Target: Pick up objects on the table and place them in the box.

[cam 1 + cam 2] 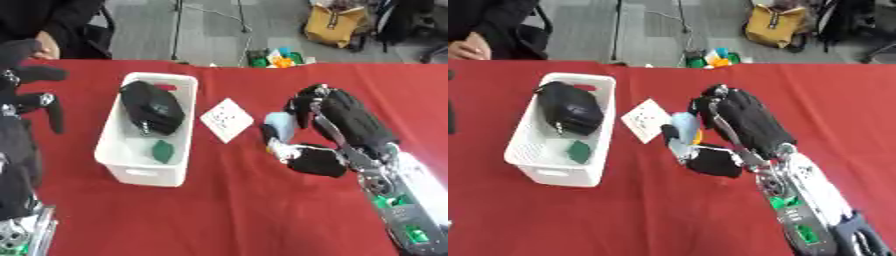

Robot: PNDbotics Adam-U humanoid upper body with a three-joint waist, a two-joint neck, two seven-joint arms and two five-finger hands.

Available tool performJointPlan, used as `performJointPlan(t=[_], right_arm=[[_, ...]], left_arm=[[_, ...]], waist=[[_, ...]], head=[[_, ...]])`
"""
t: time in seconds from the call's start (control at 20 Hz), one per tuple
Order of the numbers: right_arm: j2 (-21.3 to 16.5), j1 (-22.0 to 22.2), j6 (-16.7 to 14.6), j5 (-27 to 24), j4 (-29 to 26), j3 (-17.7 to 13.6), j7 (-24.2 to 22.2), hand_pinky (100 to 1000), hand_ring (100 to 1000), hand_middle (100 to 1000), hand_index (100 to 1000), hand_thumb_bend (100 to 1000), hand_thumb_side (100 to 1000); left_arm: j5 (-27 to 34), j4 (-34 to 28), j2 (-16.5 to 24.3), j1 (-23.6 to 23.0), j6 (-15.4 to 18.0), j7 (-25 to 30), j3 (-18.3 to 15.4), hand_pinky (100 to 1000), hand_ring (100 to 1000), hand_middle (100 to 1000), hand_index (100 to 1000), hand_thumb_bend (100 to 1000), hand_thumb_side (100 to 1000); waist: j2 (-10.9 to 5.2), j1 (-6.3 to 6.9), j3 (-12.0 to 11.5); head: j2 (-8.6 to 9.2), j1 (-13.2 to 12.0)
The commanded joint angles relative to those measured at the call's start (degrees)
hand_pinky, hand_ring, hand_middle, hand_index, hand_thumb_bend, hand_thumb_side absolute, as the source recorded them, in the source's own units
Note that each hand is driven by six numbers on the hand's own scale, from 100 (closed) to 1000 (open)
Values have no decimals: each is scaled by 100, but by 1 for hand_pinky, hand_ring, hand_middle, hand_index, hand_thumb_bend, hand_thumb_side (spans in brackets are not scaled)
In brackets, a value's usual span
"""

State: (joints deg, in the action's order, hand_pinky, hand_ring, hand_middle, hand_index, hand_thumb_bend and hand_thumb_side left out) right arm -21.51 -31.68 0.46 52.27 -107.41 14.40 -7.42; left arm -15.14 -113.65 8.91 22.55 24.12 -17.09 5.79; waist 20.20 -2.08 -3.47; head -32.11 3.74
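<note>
A white plastic box [140, 175] stands on the red table, left of centre. A black pouch [151, 107] and a small dark green thing [163, 150] lie inside it. A white card with small marks [227, 119] lies flat just right of the box. My right hand [337, 120] hovers right of the card, its fingers and thumb curled round a pale blue object [279, 121]; an orange bit [697, 136] shows under it. My left hand [31, 100] hovers at the left edge, fingers spread.
The red table [245, 210] runs to a far edge at the top. Small colourful items [278, 58] sit beyond that edge on the floor, with a yellow bag [333, 24] farther back. A seated person's hand [48, 47] rests at the far left corner.
</note>
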Motion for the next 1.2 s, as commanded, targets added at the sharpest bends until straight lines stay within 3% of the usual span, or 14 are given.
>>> performJointPlan(t=[0.05,1.2], right_arm=[[-213,-190,28,-183,-93,-13,4,295,432,303,503,192,765],[-543,-1337,-5,-476,979,91,74,301,435,306,503,163,774]], left_arm=[[-15,-94,40,50,7,21,14,149,609,726,787,100,1000],[79,-94,26,182,67,110,106,147,609,725,787,100,1000]], waist=[[-150,5,-16],[-50,-61,-489]], head=[[60,31],[190,392]])
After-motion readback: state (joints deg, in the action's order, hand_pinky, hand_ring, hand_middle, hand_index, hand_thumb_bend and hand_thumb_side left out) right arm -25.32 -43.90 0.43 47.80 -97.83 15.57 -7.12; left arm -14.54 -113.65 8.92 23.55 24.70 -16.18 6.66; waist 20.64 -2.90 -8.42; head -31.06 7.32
